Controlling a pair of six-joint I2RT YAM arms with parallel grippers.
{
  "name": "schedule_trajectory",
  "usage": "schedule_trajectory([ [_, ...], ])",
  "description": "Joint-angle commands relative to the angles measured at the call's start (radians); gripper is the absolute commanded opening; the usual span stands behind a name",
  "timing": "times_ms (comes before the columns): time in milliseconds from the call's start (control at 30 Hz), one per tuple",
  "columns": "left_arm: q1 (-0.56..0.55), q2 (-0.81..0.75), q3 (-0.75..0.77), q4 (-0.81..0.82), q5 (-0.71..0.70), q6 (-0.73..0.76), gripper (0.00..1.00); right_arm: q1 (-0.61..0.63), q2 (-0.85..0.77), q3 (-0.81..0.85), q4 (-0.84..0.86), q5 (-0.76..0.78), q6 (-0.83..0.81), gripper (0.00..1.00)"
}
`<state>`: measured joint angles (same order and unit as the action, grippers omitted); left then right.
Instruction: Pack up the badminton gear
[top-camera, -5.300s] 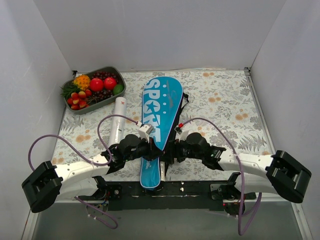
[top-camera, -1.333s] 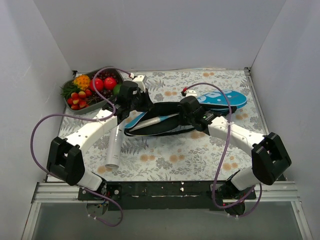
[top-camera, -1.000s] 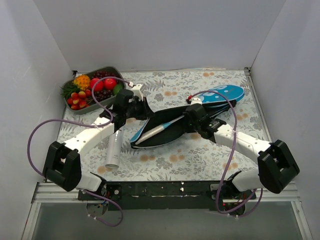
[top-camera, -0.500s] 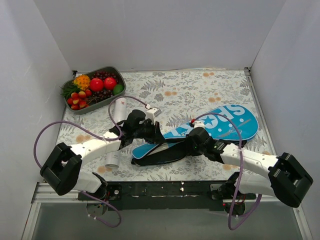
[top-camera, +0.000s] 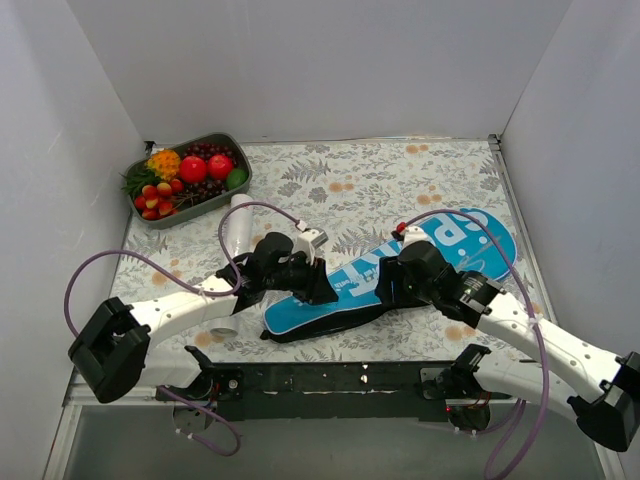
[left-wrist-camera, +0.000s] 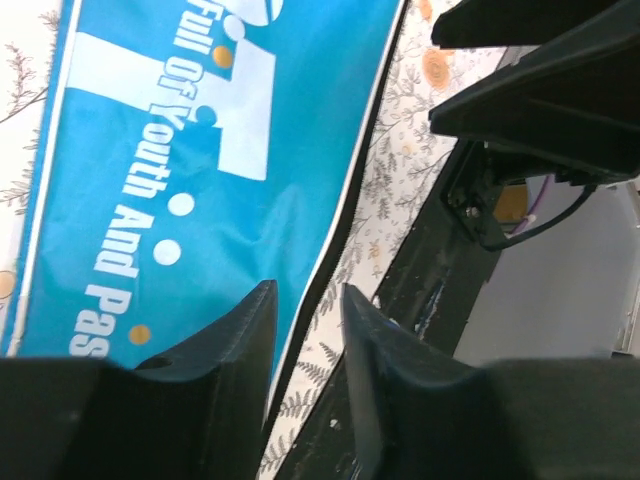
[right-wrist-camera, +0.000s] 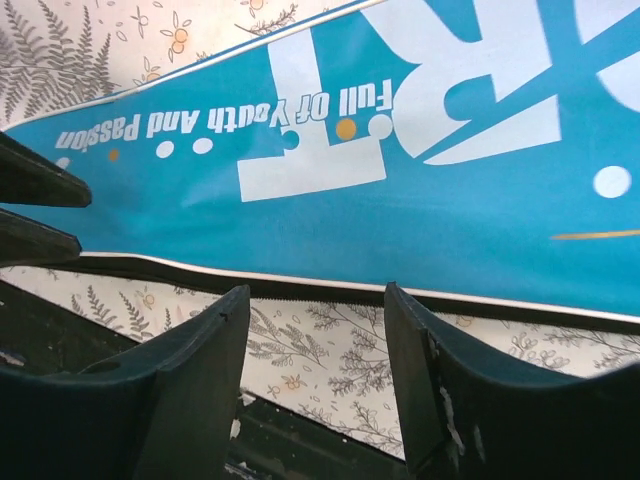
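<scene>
The blue "SPORT" bag (top-camera: 465, 240) lies flat and diagonal, with its narrow end at the front left and its wide end at the right. My left gripper (top-camera: 314, 288) hovers over the narrow end. Its jaws are slightly apart and empty above the bag's black edge (left-wrist-camera: 330, 260). My right gripper (top-camera: 386, 291) is open and empty over the bag's near edge (right-wrist-camera: 330, 280). The bag fills the left wrist view (left-wrist-camera: 150, 150) and the right wrist view (right-wrist-camera: 400, 190). The white shuttlecock tube (top-camera: 240, 215) lies left of the bag, partly under my left arm. No racket shows.
A grey tray (top-camera: 243, 165) of colourful fruit stands at the back left corner. White walls close in three sides. The black mounting rail (top-camera: 340, 378) runs along the table's front edge, close to the bag's narrow end.
The bag was lifted and swung from lengthwise to diagonal, open with a racket handle showing. It now lies flat, blue side up, and the dark opening is mostly covered. Only the left gripper stays by the narrow end; the right one has moved to the bag's middle.
</scene>
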<state>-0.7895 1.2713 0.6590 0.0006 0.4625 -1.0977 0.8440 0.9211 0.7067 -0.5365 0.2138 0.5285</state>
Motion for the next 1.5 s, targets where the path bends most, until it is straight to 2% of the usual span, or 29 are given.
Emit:
schedule_trajectory([
  [0,-0.039,-0.023,-0.009,0.018,0.053,-0.007,0.42,0.001,-0.05,0.1,-0.154,0.064,-0.03,0.64],
  [133,-0.103,-0.001,0.01,0.064,0.096,0.004,0.6,-0.034,-0.016,0.128,-0.169,0.142,-0.045,0.65],
  [200,-0.122,0.014,0.021,0.081,0.094,0.002,0.62,-0.052,-0.004,0.117,-0.126,0.145,-0.058,0.65],
  [333,-0.128,0.095,0.048,0.127,0.076,-0.011,0.56,-0.13,0.03,0.077,-0.054,0.147,-0.076,0.61],
  [433,-0.131,0.196,0.071,0.147,0.056,-0.021,0.41,-0.187,0.042,0.042,-0.004,0.139,-0.093,0.56],
  [467,-0.134,0.242,0.074,0.153,0.042,-0.024,0.32,-0.201,0.045,0.037,0.007,0.133,-0.096,0.55],
  [500,-0.132,0.27,0.076,0.157,0.028,-0.027,0.26,-0.227,0.048,0.025,0.016,0.133,-0.101,0.54],
  [567,-0.134,0.309,0.074,0.167,-0.055,-0.034,0.2,-0.255,0.061,0.013,0.047,0.121,-0.12,0.5],
  [700,-0.126,0.42,0.114,0.128,-0.203,-0.054,0.03,-0.328,0.096,-0.021,0.105,0.073,-0.142,0.34],
  [733,-0.125,0.433,0.122,0.113,-0.228,-0.062,0.01,-0.335,0.113,-0.035,0.116,0.067,-0.143,0.25],
  [933,-0.08,0.433,0.139,0.082,-0.303,-0.096,0.0,-0.375,0.221,-0.085,0.228,0.032,-0.15,0.01],
  [1133,-0.007,0.369,0.119,0.049,-0.306,-0.093,0.0,-0.396,0.352,-0.102,0.377,0.001,-0.144,0.01],
  [1300,0.099,0.295,0.062,0.041,-0.272,-0.093,0.0,-0.398,0.479,-0.032,0.451,-0.076,-0.179,0.01],
  [1467,0.13,0.237,0.045,0.016,-0.277,-0.1,0.0,-0.398,0.608,0.026,0.506,-0.158,-0.225,0.01],
])
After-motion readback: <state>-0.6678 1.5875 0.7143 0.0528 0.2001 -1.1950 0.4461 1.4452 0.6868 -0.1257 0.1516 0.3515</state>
